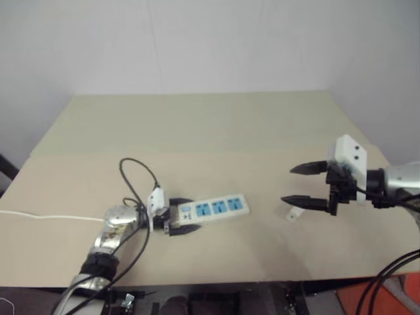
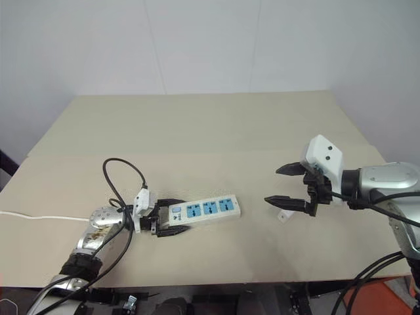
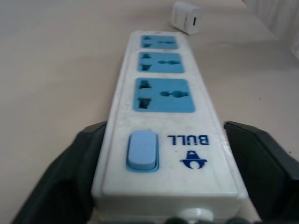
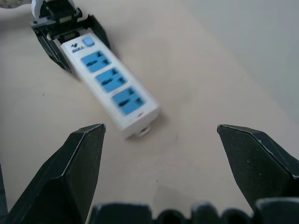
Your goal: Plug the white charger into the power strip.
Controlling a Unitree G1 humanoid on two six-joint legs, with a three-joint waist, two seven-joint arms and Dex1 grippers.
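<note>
Left gripper (image 1: 182,218) fingers straddle the power strip's (image 1: 216,207) switch end, gaps showing. Right gripper (image 1: 303,184) fingers spread wide above the white charger (image 1: 293,214), at 3 o'clock from the strip.

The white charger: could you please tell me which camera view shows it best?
The left wrist view: the white charger lies in plain sight on the table beyond the far end of the power strip, its slotted face visible. Both eye views show it as a small white piece partly behind the right claw.
</note>
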